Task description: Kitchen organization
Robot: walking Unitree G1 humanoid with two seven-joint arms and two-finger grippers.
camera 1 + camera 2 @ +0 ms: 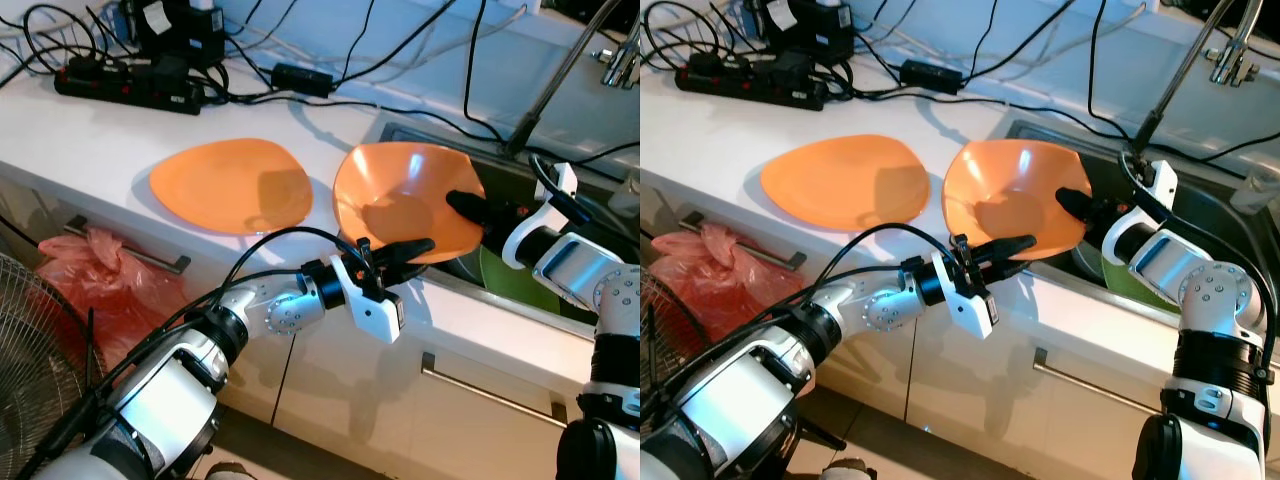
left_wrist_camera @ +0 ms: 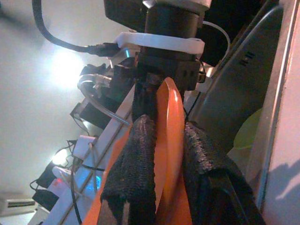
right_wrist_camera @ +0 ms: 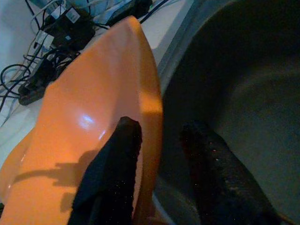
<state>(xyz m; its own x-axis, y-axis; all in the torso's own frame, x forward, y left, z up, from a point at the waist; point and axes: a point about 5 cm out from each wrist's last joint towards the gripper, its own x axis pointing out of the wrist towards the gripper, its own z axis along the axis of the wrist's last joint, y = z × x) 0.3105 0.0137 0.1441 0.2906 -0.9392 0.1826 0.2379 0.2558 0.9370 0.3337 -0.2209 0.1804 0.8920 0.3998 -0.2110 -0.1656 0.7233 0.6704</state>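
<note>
An orange bowl (image 1: 400, 195) is being held tilted at the edge of the sink (image 1: 560, 215), both grippers at its rim: the left gripper (image 1: 400, 257) is pinching the near rim between its fingers (image 2: 136, 168), and the right gripper (image 1: 478, 210) is straddling the sink-side rim, one finger (image 3: 115, 173) lying inside the bowl and the other outside. A second orange plate (image 1: 230, 185) is lying flat on the white counter (image 1: 90, 140), just beside the bowl. A black power strip (image 1: 130, 85) and cables are sitting at the back of the counter, and a green dish (image 1: 515, 280) is showing inside the sink.
</note>
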